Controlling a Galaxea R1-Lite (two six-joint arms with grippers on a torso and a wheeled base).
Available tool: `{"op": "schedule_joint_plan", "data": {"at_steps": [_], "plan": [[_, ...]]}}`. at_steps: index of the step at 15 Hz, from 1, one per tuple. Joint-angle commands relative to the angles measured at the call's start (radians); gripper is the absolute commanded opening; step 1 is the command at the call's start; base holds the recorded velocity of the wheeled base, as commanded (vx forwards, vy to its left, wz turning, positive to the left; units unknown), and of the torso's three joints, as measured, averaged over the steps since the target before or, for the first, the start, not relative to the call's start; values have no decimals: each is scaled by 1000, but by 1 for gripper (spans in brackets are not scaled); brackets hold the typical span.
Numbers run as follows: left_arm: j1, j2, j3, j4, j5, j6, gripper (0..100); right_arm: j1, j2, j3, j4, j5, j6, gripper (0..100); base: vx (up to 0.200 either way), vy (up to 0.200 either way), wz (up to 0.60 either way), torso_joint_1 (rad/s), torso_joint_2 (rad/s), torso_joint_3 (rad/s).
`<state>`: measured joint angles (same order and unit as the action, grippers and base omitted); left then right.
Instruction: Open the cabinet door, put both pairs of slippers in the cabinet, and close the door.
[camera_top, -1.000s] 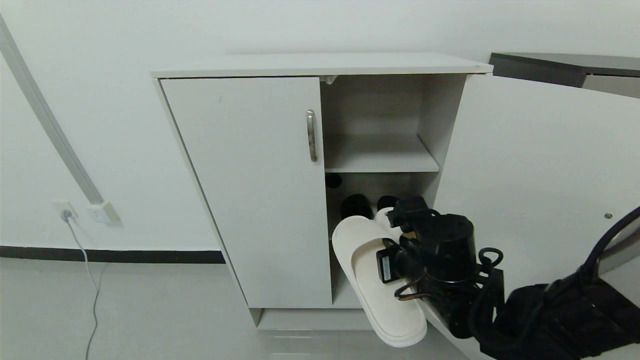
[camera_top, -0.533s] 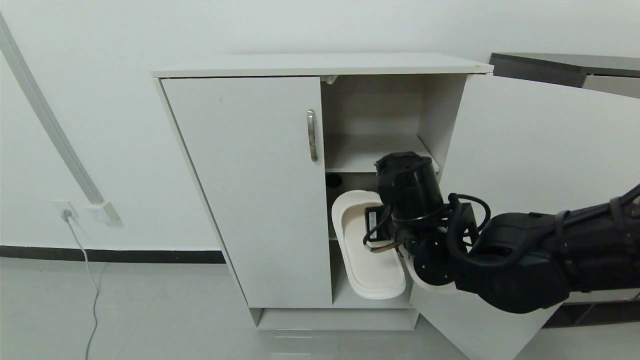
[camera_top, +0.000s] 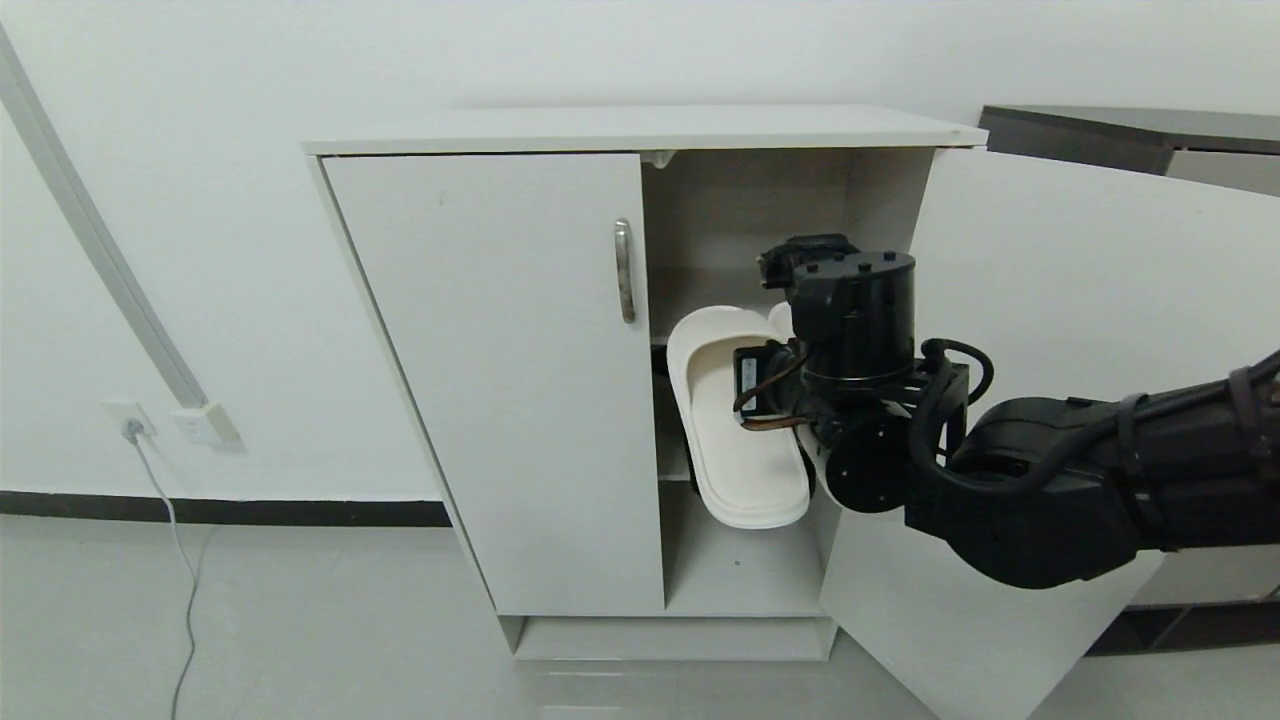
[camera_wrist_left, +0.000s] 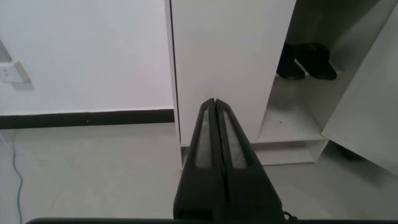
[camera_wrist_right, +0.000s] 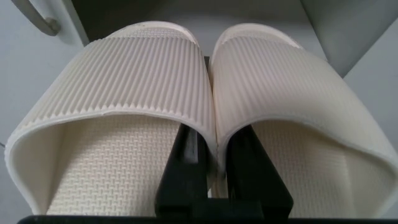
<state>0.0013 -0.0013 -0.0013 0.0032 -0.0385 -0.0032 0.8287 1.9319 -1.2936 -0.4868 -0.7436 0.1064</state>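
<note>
While right pincer (camera_wrist_right: 209, 163) pinches white slippers (camera_wrist_right: 124, 81), tips hidden between them, left pincer (camera_wrist_left: 214, 134) sits pressed together.

White slippers (camera_wrist_right: 124, 74) look ribbed, matt foam; cabinet (camera_top: 480, 380) smooth, matt; handle (camera_top: 623, 270) brushed metal.

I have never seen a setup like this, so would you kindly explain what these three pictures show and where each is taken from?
This is a two-armed robot facing a white cabinet whose right door stands open. The wide picture comes from a camera on its head; the other two come from cameras on its wrists, looking along each gripper. In the head view the right arm holds a pair of white slippers at the cabinet's opening. The right wrist view shows the right gripper pinching the two slippers together. The left wrist view shows the left gripper, shut and empty, with black slippers inside the cabinet beyond it.
</note>
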Motion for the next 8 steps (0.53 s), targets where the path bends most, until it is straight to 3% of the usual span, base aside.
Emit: {"op": "schedule_joint_plan", "data": {"at_steps": [1, 2, 8], "plan": [[0, 1, -2, 0, 0, -1, 0, -2, 4, 5, -1, 0, -1, 0, 0, 0, 0, 0, 0, 0], [0, 1, 0, 0, 0, -3, 0, -3, 6, 5, 1, 0, -1, 0, 0, 0, 0, 0, 0, 0], [0, 1, 0, 0, 0, -3, 0, -10, 12, 5, 2, 1, -2, 0, 200, 0, 0, 2, 5, 2]]}}
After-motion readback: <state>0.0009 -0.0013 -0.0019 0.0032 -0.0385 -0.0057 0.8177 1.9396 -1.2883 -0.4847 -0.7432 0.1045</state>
